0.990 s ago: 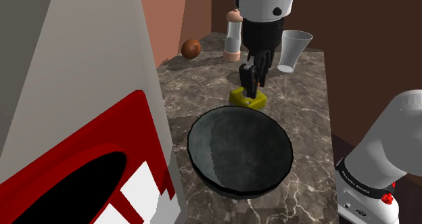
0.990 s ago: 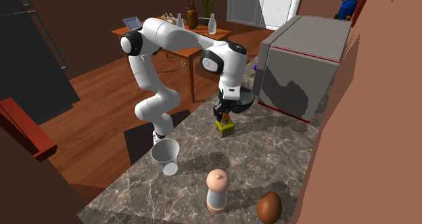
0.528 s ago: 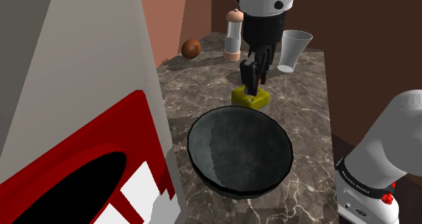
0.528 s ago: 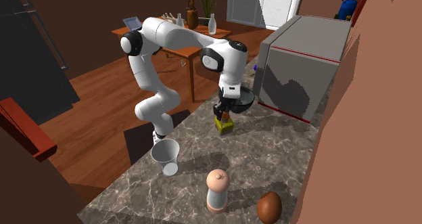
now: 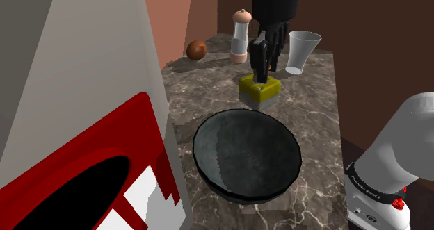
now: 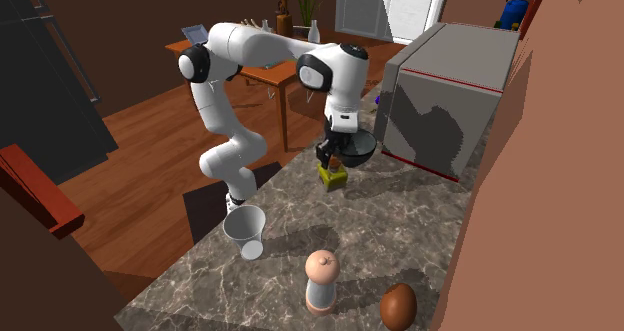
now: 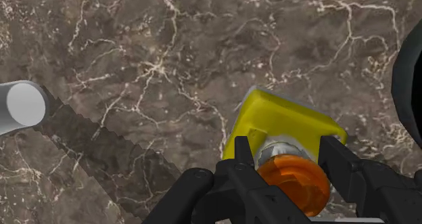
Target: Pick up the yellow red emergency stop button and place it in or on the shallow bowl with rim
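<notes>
The emergency stop button [image 5: 260, 92] is a yellow box with a grey base and an orange-red knob [image 7: 293, 182]. It hangs above the dark marble counter [image 5: 320, 124], just beyond the far rim of the shallow dark bowl [image 5: 247, 152]. My black gripper [image 5: 261, 71] is shut on the knob, and its fingers [image 7: 243, 165] clasp it on both sides in the wrist view. In the second exterior view the button [image 6: 333, 177] hangs under the gripper [image 6: 332, 162] in front of the bowl [image 6: 358, 147].
A pepper mill [image 5: 240, 35], a clear cup [image 5: 303, 51] and a brown ball [image 5: 197, 49] stand at the counter's far end. A big grey and red appliance [image 5: 76, 124] fills the shoulder view's left. The counter's edge runs down the shoulder view's right.
The gripper has risen with the button in it, lifting it off the counter. One second ago the button sat on the marble.
</notes>
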